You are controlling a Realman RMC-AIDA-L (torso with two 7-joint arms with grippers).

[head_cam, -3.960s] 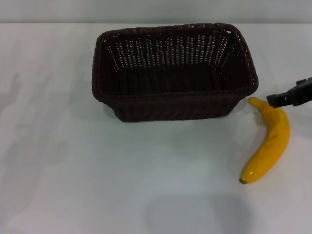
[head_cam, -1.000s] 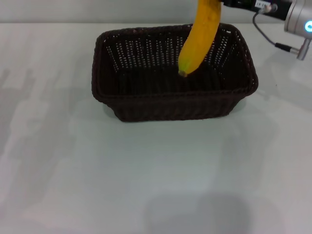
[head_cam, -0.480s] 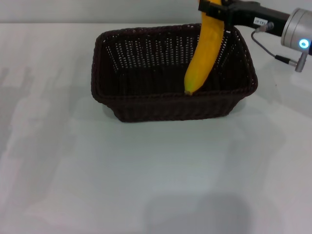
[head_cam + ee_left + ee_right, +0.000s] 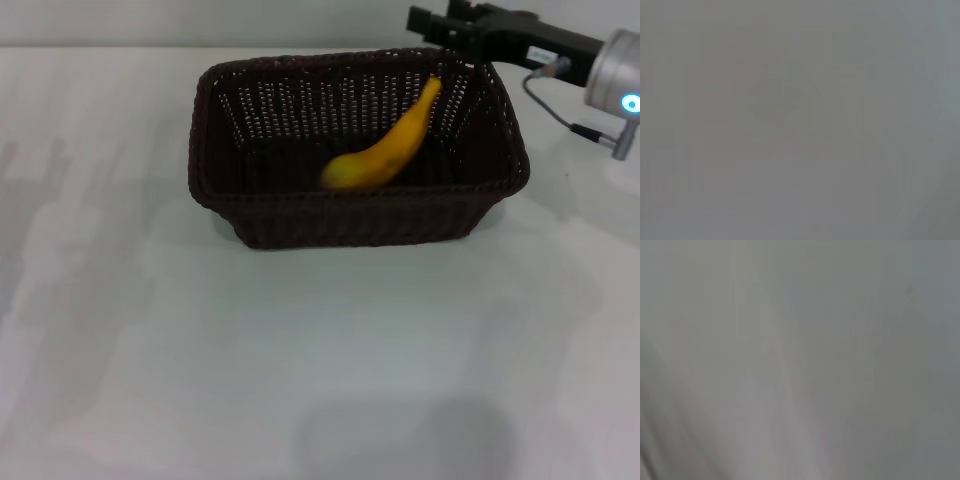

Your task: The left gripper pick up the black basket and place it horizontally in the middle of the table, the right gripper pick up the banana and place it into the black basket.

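Note:
The black basket stands lengthwise across the middle of the white table. The banana lies inside it, its thin end leaning up against the far right wall and its thick end down on the basket floor. My right gripper hovers just above the basket's far right corner, open and empty, apart from the banana. Its silver-grey arm reaches in from the right. My left gripper is out of view. Both wrist views show only plain grey.
A cable loops under the right arm, beside the basket's right end. Bare tabletop lies in front of and to the left of the basket.
The right gripper has let go of the banana. The banana, which hung upright over the basket, has dropped in and tipped over to the left. The gripper rose slightly.

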